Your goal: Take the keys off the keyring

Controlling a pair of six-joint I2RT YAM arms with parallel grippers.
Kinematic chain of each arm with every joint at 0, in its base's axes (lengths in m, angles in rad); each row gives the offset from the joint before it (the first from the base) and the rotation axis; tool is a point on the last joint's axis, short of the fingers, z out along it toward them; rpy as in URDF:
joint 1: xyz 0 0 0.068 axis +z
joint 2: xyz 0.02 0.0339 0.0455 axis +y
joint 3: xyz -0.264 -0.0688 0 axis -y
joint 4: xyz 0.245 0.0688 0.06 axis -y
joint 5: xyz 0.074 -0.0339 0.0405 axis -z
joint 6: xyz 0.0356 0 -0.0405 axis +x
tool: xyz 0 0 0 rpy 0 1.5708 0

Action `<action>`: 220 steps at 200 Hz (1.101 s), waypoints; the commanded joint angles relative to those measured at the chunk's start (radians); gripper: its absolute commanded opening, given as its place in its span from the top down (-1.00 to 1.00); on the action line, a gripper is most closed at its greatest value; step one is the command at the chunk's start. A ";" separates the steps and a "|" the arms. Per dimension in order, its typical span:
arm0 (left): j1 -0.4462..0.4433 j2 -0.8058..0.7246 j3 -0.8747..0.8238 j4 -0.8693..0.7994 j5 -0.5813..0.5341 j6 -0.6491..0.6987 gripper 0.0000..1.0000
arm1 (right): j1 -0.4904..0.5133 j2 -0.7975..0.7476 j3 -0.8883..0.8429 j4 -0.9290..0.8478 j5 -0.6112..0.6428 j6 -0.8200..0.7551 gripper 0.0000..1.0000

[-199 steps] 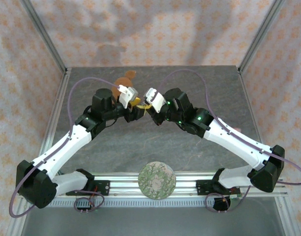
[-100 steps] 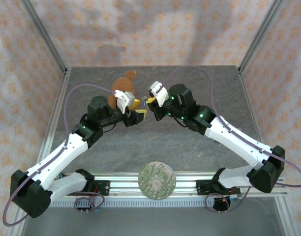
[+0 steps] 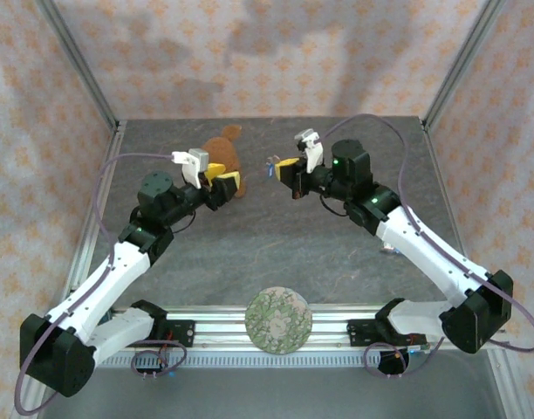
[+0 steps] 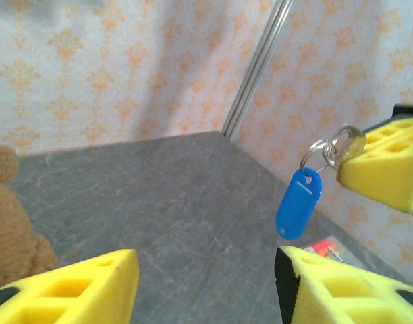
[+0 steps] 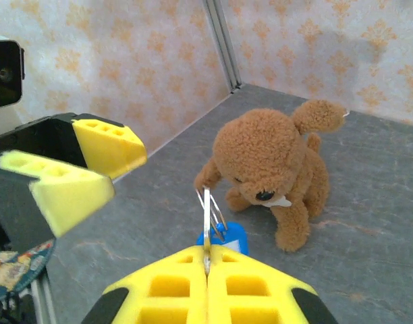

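Observation:
My right gripper (image 3: 283, 166) (image 5: 206, 270) is shut on the pale silvery-tan key (image 4: 345, 143) (image 5: 206, 214), held above the table. From that key a thin metal keyring (image 4: 316, 152) (image 5: 218, 208) sticks out, and a blue key (image 4: 299, 204) (image 5: 228, 237) (image 3: 270, 166) tag dangles from the ring. My left gripper (image 3: 222, 182) (image 4: 203, 287) is open with nothing between its yellow fingers (image 5: 78, 169). It hovers to the left of the keys, a gap apart, just in front of the brown teddy bear (image 3: 220, 147) (image 5: 270, 158).
The teddy bear stands on the grey table (image 3: 276, 236) at the back left. A multicoloured flat packet (image 4: 326, 246) lies on the table under the right arm. A round green patterned disc (image 3: 279, 319) rests on the front rail. Metal frame posts (image 4: 254, 67) and papered walls close in the table.
The two grippers were close together and have drawn apart. The left one has moved left toward the bear, holding nothing. The right one has moved right and back, carrying the keys.

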 commanded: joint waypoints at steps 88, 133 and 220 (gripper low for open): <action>0.064 0.263 0.045 0.872 0.302 -0.550 0.22 | -0.116 0.073 -0.084 0.725 -0.368 0.718 1.00; 0.024 0.254 0.043 0.884 0.300 -0.498 0.19 | -0.114 0.097 -0.094 0.831 -0.342 0.826 1.00; -0.055 0.257 0.125 0.723 0.276 -0.363 0.41 | -0.102 0.082 -0.110 0.799 -0.356 0.787 1.00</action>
